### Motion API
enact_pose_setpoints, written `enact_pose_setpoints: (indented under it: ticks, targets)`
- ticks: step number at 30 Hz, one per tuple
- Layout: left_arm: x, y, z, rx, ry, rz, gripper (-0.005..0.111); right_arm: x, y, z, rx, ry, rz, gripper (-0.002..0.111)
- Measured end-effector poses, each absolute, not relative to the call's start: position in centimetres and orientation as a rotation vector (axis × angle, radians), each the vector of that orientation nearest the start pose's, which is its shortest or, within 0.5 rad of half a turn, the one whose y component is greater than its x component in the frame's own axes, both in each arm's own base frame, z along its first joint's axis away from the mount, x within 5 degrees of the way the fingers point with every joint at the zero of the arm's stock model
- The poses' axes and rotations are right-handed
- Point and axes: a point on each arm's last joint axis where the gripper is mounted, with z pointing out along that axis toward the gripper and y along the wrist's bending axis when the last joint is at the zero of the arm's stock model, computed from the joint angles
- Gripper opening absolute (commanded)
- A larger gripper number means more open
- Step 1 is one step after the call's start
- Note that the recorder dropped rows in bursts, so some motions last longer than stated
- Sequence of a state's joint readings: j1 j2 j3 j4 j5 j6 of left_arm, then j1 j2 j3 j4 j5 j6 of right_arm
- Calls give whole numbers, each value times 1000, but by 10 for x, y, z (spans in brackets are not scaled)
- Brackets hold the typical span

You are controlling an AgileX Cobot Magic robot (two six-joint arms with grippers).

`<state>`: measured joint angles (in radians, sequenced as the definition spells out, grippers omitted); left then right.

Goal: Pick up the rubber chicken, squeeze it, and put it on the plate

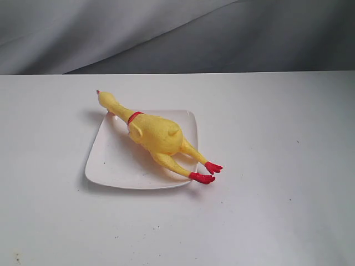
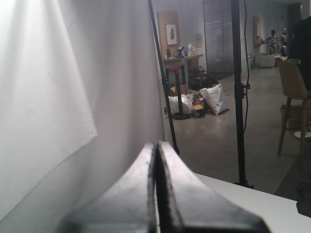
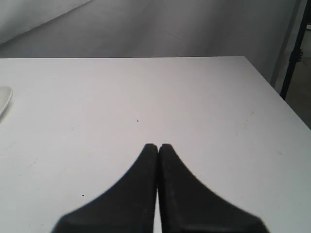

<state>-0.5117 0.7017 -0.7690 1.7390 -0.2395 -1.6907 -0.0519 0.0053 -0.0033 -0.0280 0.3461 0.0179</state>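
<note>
Ext cam high over table; R wrist shares plate edge.

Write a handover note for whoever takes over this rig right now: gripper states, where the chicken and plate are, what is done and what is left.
Left gripper: shut, empty, facing the backdrop and room, not the table.
Right gripper: shut, empty, above bare table.
Neither arm shows in the exterior view.
Rubber chicken: lies diagonally across the plate, its head past the far rim and its red feet past the near right rim.
Done: chicken is on the plate. These pictures cannot confirm the squeeze.
Left: apparently nothing.
</note>
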Motion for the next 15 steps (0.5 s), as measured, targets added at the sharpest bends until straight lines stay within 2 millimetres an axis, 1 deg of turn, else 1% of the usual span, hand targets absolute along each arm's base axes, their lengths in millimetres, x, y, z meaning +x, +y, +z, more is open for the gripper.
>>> enact_pose_setpoints:
  ticks: [7,10,11,15]
  targets:
    - [113,-88,405,598,1358,-544,1,54,-4,183,47,1831,-51,0]
    - [110,-85,407,593,1346,-539,1,54,-4,183,47,1831,-51,0]
    - [108,-82,408,588,1338,-531,1,54,-4,183,47,1831,-51,0]
    - [86,-55,421,492,1255,-407,1,54,-4,183,47,1831,-51,0]
